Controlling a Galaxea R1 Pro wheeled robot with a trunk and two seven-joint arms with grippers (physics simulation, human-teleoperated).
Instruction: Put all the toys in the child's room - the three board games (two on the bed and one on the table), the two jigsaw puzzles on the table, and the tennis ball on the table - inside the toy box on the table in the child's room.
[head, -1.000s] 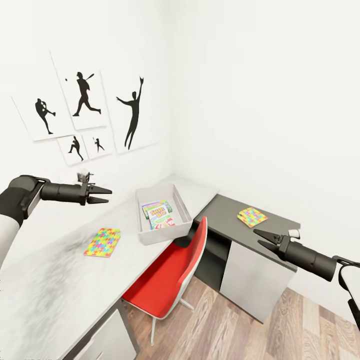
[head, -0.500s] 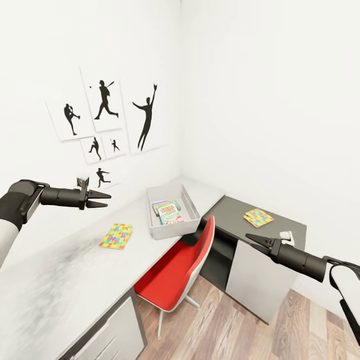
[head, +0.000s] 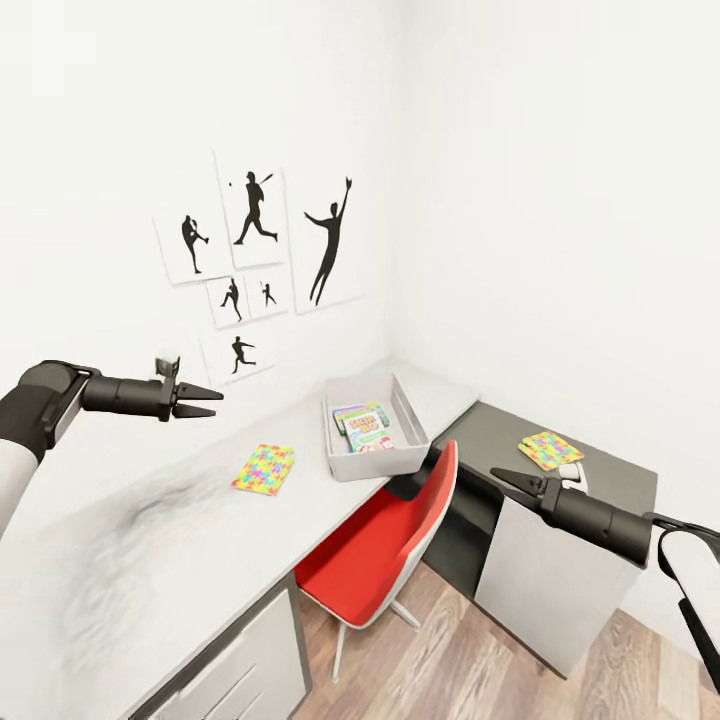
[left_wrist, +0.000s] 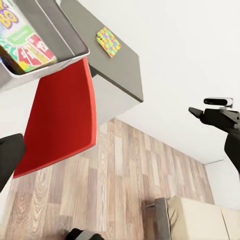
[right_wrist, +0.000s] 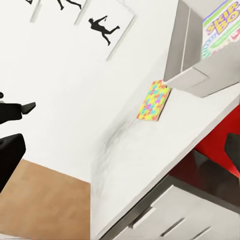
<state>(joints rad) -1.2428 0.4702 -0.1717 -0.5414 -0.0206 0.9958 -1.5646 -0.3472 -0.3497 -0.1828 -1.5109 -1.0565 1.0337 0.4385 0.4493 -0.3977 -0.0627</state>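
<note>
Both arms hover with jaws parted and nothing held: the left end effector (head: 205, 399) above the pale desk (head: 150, 540), the right end effector (head: 512, 481) beside the red chair (head: 385, 545). The toy box (head: 375, 463) holds game boxes (head: 365, 428); one jigsaw puzzle (head: 263, 469) lies near it, another puzzle (head: 551, 450) on the dark desk (head: 610, 470).

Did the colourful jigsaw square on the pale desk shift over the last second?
No. The colourful jigsaw puzzle square keeps its place beside the light grey toy box on the pale grey-white table; both slid across the frame together, so the camera turned.
</note>
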